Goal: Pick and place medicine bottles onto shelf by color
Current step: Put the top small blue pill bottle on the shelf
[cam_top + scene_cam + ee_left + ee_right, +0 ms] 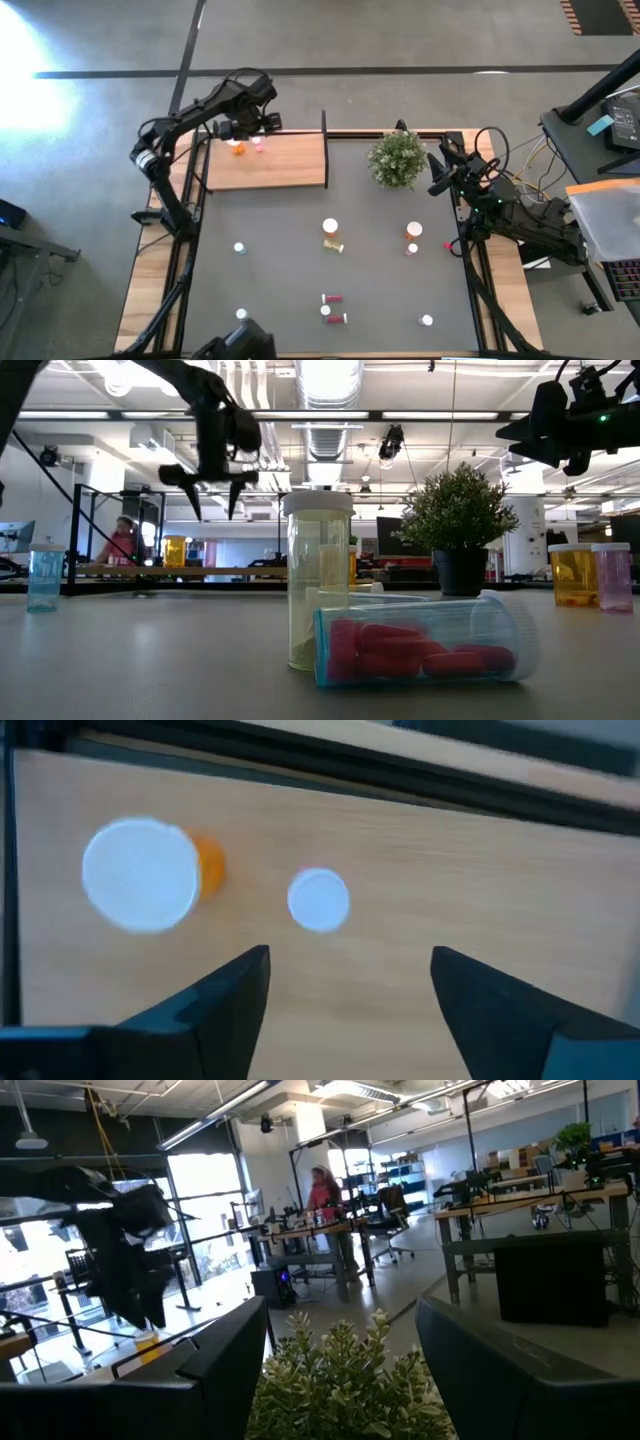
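Note:
The wooden shelf (280,165) lies at the far left of the mat. On it stand an orange bottle (237,149) (205,870) and a smaller white-capped bottle (257,143) (318,900), both upright on their bases. My left gripper (246,128) (350,982) hangs open above them, pointing down, its fingers clear of both caps. More medicine bottles sit on the mat: a yellow one upright (330,229) (318,580), red ones lying on their sides (332,299) (420,645), an orange one (414,231) and a pale blue one (240,247). My right gripper (440,172) (340,1350) waits open at the right edge.
A green potted plant (397,158) stands at the far edge, right of the shelf's dark upright end (324,148). Loose bottles are scattered over the middle and near part of the grey mat (280,270). A person (325,1190) shows in the room behind.

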